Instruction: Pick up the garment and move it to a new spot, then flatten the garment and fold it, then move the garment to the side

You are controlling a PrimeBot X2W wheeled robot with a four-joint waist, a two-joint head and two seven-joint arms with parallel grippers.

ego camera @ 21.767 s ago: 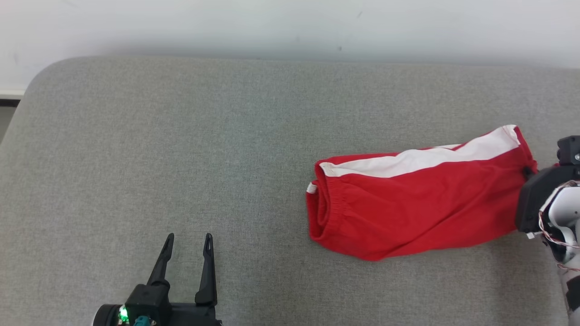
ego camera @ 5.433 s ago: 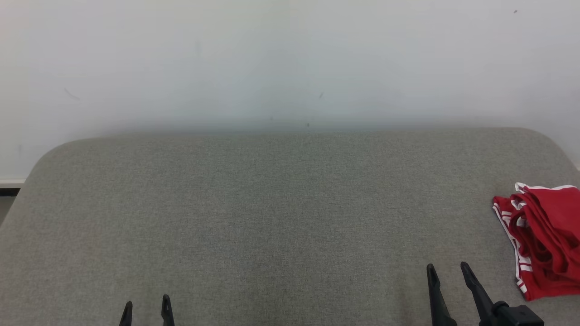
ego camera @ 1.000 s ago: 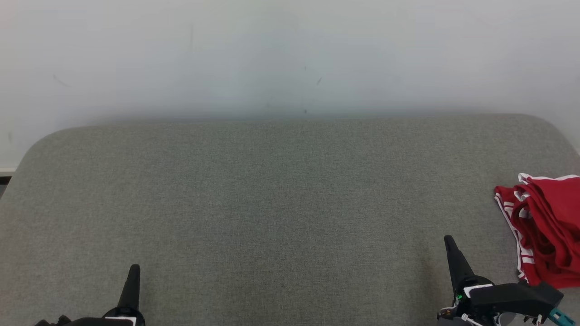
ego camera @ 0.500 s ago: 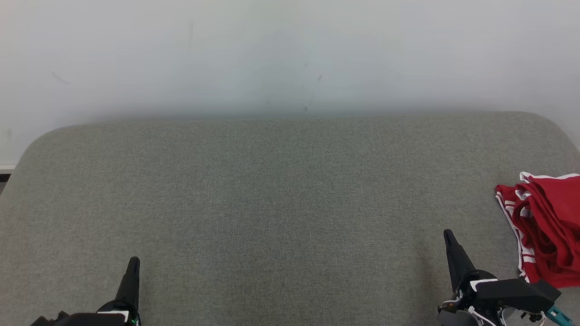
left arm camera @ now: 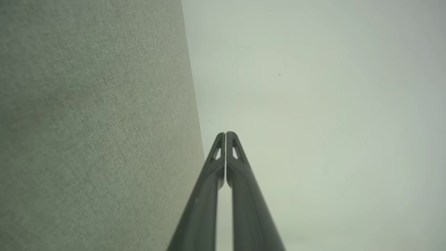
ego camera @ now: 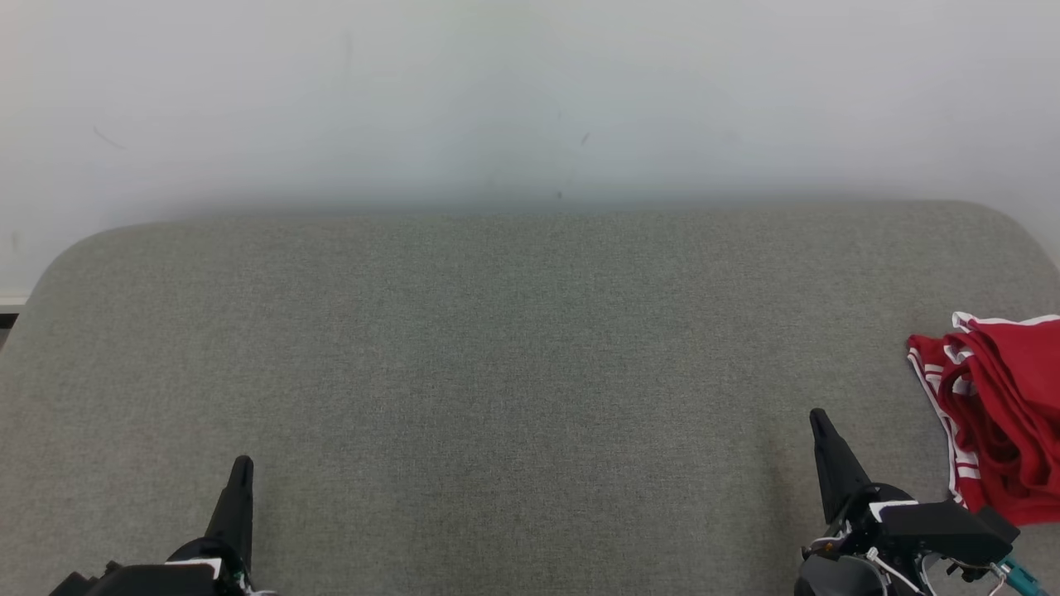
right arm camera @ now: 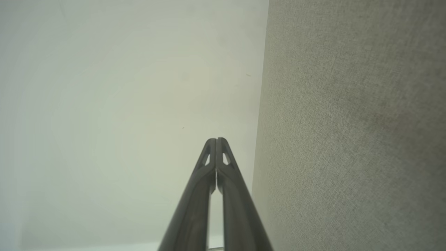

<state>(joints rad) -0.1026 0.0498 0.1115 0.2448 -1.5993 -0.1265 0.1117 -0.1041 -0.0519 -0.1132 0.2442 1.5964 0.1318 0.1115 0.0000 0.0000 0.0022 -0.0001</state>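
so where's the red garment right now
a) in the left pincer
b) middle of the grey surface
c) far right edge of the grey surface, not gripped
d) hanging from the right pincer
c: the red garment lies bunched at the far right edge of the grey padded surface, and the right pincer beside it is shut on nothing.

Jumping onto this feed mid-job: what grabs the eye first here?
The red garment with white stripes stands out, lying bunched at the right edge of the grey padded surface and partly cut off by the frame. Next come the left tool at lower left and the right tool at lower right, both shut, neither holding the cloth.
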